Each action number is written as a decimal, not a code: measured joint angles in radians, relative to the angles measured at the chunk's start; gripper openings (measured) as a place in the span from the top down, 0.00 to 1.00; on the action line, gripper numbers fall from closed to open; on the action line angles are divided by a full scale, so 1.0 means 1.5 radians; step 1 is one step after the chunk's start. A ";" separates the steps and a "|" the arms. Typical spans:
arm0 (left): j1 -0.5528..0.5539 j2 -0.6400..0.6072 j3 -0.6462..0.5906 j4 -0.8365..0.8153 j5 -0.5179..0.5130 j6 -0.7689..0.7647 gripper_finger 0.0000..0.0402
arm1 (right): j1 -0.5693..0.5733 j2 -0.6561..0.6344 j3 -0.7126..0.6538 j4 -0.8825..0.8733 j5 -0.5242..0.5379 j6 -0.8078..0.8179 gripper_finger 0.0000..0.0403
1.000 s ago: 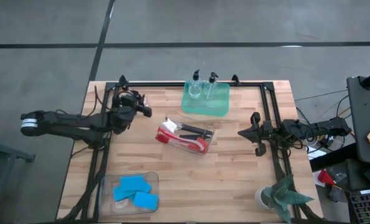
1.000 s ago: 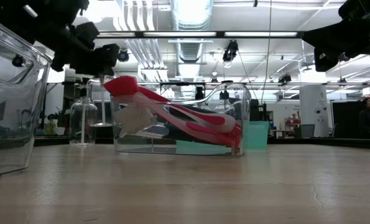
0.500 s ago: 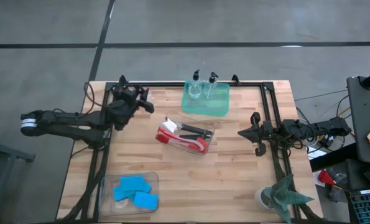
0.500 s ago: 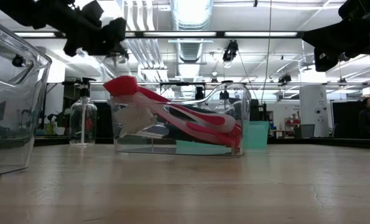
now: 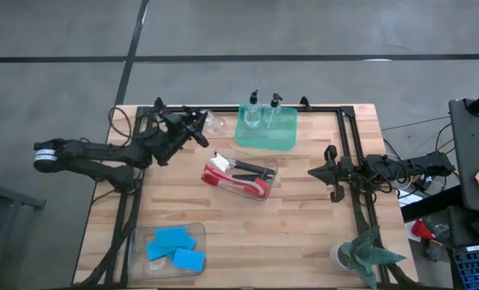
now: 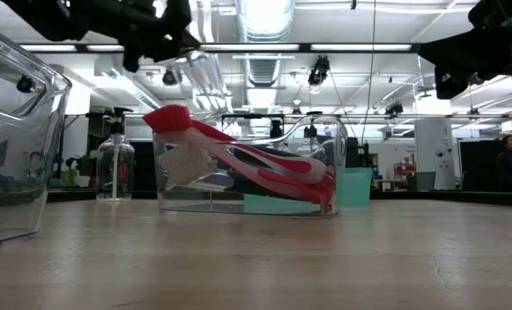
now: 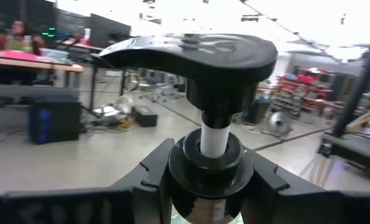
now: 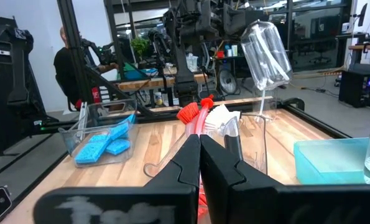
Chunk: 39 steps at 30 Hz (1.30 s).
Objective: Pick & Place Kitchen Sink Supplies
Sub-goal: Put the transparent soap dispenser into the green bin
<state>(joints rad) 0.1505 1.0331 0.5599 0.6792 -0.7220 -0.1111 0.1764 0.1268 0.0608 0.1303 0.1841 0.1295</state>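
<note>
Green tray (image 5: pixel 286 142) at 12 o'clock on the bench (image 5: pixel 303 234): two clear pump bottles (image 5: pixel 263 113) stand upright in its far half, side by side.

Clear bin (image 5: pixel 259 179) at bench centre: red dish brushes (image 5: pixel 255 187) and a black one lie inside, one red head toward 3 o'clock, the other heads toward 9 o'clock; in the low view a red head (image 6: pixel 171 117) pokes above the rim, white bristles (image 6: pixel 180 164) just below it.

Second clear bin (image 5: pixel 138 242) at 7 o'clock: three blue sponges (image 5: pixel 175 246), partly overlapping.

Potted plant (image 5: pixel 366 256) at 5 o'clock corner.

Left claw (image 5: pixel 197 129) at 11 o'clock, raised off the bench, grasping a third pump bottle (image 5: pixel 214 123) by the neck; bottle tilted, body pointing toward the tray. Left wrist view: black pump top (image 7: pixel 197 53) just above the fingers (image 7: pixel 153 177), which clamp the collar. Right wrist view: the bottle (image 8: pixel 265 53) hangs in the air above the brush bin.

Right claw (image 5: pixel 314 172) at 3 o'clock, clenched on nothing, parked above the bench.
</note>
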 joint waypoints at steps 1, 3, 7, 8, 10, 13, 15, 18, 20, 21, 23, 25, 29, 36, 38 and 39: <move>0.000 0.014 0.011 0.005 0.009 0.000 0.70 | 0.000 0.000 0.000 0.000 0.000 0.000 0.98; 0.000 0.046 0.040 0.006 0.023 0.001 0.70 | 0.000 0.000 0.000 0.000 0.000 -0.001 0.98; 0.000 0.119 0.109 0.006 0.066 0.021 0.68 | 0.000 0.000 0.000 0.000 0.000 -0.001 0.98; 0.000 0.138 0.129 0.006 0.075 0.030 0.68 | 0.000 0.000 0.000 0.000 0.000 -0.001 0.98; 0.000 0.179 0.169 0.004 0.092 0.054 0.68 | 0.000 0.000 0.000 0.000 0.000 0.000 0.98; 0.005 0.236 0.232 -0.001 0.116 0.078 0.69 | 0.000 0.000 0.000 0.000 0.000 -0.001 0.98; 0.011 0.272 0.269 -0.002 0.137 0.085 0.70 | 0.000 0.000 0.000 0.000 0.000 0.000 0.98; 0.026 0.323 0.325 -0.020 0.176 0.086 0.69 | 0.000 0.000 0.000 0.000 0.000 -0.001 0.98; 0.037 0.352 0.360 -0.046 0.192 0.075 0.67 | 0.000 0.000 0.000 0.000 0.000 0.000 0.98; 0.042 0.366 0.376 -0.057 0.201 0.066 0.67 | 0.000 0.000 0.000 0.000 0.000 0.000 0.98; 0.051 0.395 0.407 -0.073 0.225 0.044 0.67 | 0.000 0.000 0.000 0.000 0.000 -0.001 0.98; 0.057 0.424 0.436 -0.084 0.259 0.024 0.68 | 0.000 0.000 0.000 0.000 0.000 0.000 0.98; 0.063 0.487 0.499 -0.103 0.281 0.017 0.70 | 0.000 0.000 0.000 0.000 0.000 -0.001 0.98; 0.070 0.596 0.619 -0.163 0.304 0.005 0.66 | 0.000 0.001 0.000 0.000 0.000 0.000 0.98; 0.072 0.626 0.653 -0.187 0.307 0.005 0.68 | 0.000 0.000 0.000 0.000 0.000 -0.001 0.98; 0.073 0.640 0.669 -0.198 0.308 0.005 0.69 | 0.000 0.000 0.000 0.000 0.000 -0.001 0.98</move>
<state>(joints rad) 0.2598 1.9935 1.5632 0.3823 -0.2599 -0.1040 0.1761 0.1274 0.0608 0.1303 0.1841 0.1284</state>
